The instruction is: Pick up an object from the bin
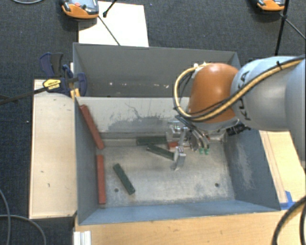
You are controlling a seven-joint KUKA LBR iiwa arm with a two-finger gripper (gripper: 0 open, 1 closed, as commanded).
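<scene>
at centre, gripper (178, 161) beside slim dark green bar (159, 152), slanted

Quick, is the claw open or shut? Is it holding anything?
Claw: cannot be told; it hangs right by a dark green stick.

A robotics lab, or a test cell in one — not a home or a shop. An industrial arm (272, 95) with an orange cover (213, 88) and looped cables (179, 91) at its wrist reaches into a scuffed grey metal bin (158, 67). The bin sits on light wooden boards — two orange-and-black devices (79, 7) lie beyond it.
</scene>
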